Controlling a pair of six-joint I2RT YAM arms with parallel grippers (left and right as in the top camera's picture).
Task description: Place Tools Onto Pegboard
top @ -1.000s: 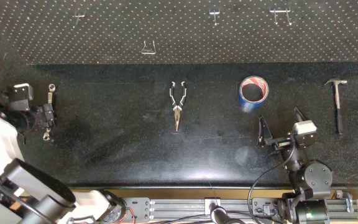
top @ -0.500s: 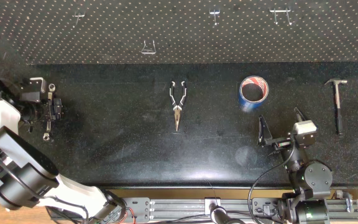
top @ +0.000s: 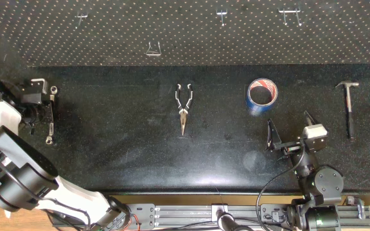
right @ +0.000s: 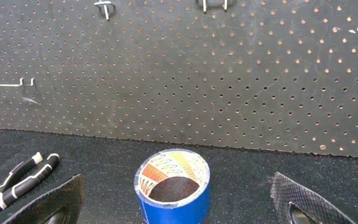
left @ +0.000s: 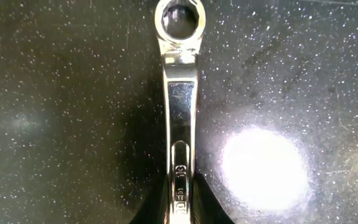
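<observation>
Within left claw (left: 180, 214): wrench (left: 180, 106), stamped mark (left: 179, 169) on shank.

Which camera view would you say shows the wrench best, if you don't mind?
The left wrist view: the wrench is close up, ring end and shaft clear. The top view shows it small, partly under the left gripper.

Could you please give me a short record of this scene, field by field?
left hand: shut on the wrench, at the left end of the black table
right hand: open, facing the blue tape roll
table middle: pliers
table right end: hammer
pegboard: hooks bare, no tool hung yet
</observation>
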